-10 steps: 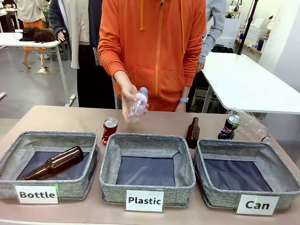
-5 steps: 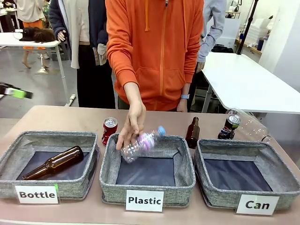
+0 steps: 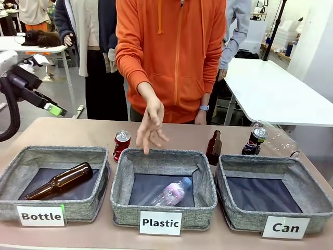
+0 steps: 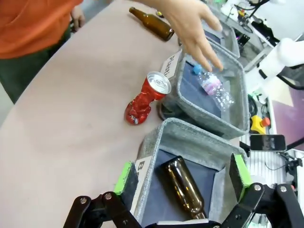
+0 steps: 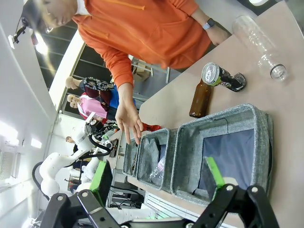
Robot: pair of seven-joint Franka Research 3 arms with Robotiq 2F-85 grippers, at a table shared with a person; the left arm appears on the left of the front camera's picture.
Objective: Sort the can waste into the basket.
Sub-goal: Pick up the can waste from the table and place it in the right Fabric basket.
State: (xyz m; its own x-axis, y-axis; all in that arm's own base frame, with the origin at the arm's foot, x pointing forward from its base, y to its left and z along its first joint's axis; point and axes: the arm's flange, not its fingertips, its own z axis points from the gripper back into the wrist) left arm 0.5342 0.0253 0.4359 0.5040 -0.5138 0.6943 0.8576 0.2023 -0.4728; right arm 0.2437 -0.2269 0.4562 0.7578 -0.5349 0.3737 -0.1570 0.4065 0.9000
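The red dented can stands behind the gap between the Bottle and Plastic baskets. At the back right, behind the basket labelled "Can", stands the dark can; that basket holds nothing. My left gripper hangs open, raised at the far left above the Bottle basket, with nothing between its fingers. My right gripper is open too, looking down on the Can basket from the near side. A person's open hand hovers over the Plastic basket.
The Plastic basket holds a clear plastic bottle. A brown bottle lies in the Bottle basket. Another brown bottle lies behind the gap between the Plastic and Can baskets. A large clear bottle lies at the back right.
The person let the plastic bottle fall into the Plastic basket and lifted the hand, fingers spread. My left arm has come into view at the far left.
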